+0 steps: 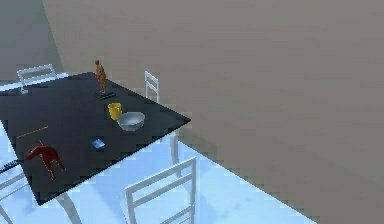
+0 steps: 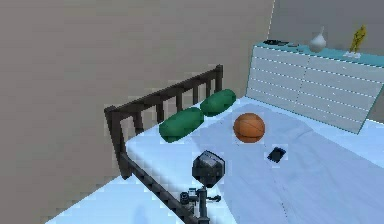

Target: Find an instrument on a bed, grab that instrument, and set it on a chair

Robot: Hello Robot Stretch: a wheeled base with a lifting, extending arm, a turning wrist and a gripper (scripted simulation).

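Seemingly bare, a bowl (image 1: 132, 121) sits beside a yellow cup (image 1: 115, 110).

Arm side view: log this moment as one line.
bed: green pillows, orange ball, small dark flat item | fingers: at bed's near edge, load unclear | forward view: chairs around dark table

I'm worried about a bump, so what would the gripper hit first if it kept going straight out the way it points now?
Ahead of the gripper, across the white bed sheet, likely a dark green oblong pillow, then the dark slatted wooden headboard behind it; depth is unclear.
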